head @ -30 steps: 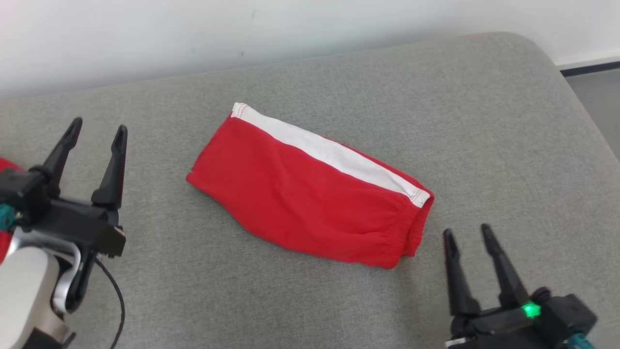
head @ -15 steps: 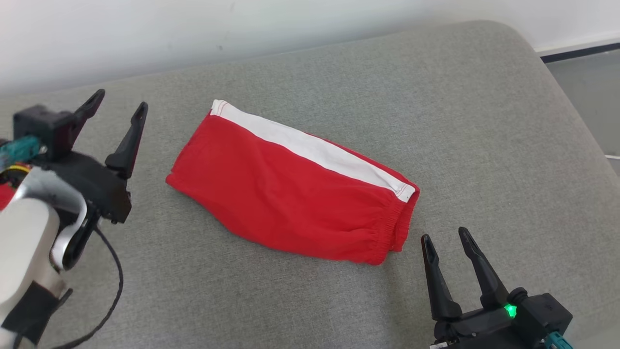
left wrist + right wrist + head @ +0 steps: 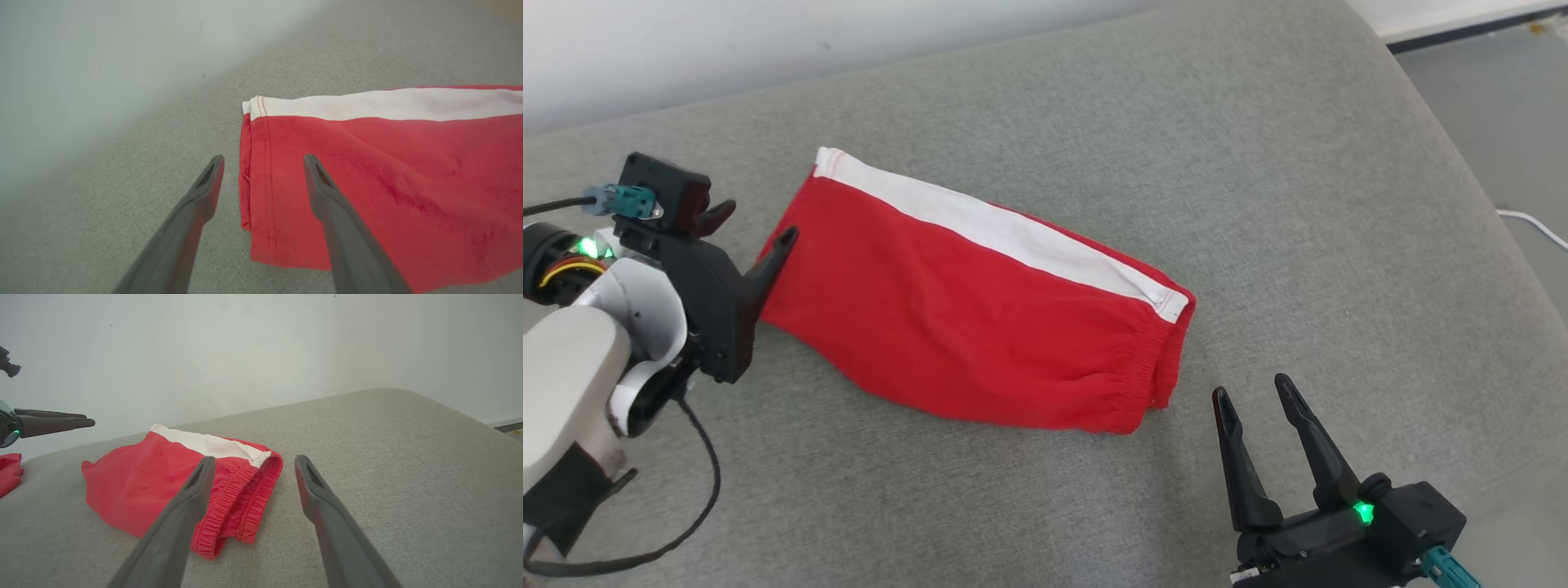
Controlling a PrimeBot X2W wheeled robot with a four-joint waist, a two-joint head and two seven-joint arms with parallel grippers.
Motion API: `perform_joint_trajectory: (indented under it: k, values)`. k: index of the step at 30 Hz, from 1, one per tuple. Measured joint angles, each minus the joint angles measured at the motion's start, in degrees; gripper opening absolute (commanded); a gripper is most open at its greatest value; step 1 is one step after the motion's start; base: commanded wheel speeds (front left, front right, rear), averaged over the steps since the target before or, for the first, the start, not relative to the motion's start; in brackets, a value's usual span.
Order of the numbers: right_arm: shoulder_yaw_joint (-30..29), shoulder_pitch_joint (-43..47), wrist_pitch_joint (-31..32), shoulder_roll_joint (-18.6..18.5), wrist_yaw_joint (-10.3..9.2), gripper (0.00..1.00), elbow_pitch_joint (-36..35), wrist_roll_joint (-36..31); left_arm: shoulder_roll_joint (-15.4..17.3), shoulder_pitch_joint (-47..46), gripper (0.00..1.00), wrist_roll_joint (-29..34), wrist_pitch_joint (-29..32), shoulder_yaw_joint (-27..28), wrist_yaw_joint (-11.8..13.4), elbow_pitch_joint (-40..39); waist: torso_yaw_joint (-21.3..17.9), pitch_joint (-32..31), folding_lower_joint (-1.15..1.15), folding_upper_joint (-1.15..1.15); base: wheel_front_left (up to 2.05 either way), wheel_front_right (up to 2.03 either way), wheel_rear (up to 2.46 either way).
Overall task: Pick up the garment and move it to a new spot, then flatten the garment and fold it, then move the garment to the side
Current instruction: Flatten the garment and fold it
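Garment (image 3: 980, 310), red with a white stripe, lies flat mid-cushion (image 3: 1258, 163), seemingly folded. My left gripper (image 3: 758, 222) hangs astride its hemmed end, fingers apart; my right gripper (image 3: 1251, 387), likewise apart, sits near the waistband. Probably the sideways move: next I must lower and pinch all layers.

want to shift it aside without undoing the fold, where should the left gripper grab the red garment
Probably the stitched hem end of the red garment, approached low from the robot's left. Its layers lie stacked there, and the open left gripper straddles that edge: one of its fingers over cloth, one over cushion.
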Motion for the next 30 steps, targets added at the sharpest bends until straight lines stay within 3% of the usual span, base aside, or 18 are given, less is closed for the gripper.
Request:
perform_joint_trajectory:
  k: [15, 30]
  values:
    - [0.5, -1.1, 0.0, 0.3, 0.00, 1.00, 0.4, 0.6, 2.7, -2.6, 1.00, -5.9, 10.3, -7.9, 0.0, 6.1, -3.8, 3.4, 0.00, 0.00, 0.00, 0.00, 0.00]
    - [1.5, -1.6, 0.0, 0.3, 0.00, 1.00, 1.1, 1.7, 1.2, -5.8, 1.00, -6.2, 12.1, -9.7, 0.0, 11.7, -4.5, 4.3, -0.01, -0.01, 0.00, 0.00, 0.00]
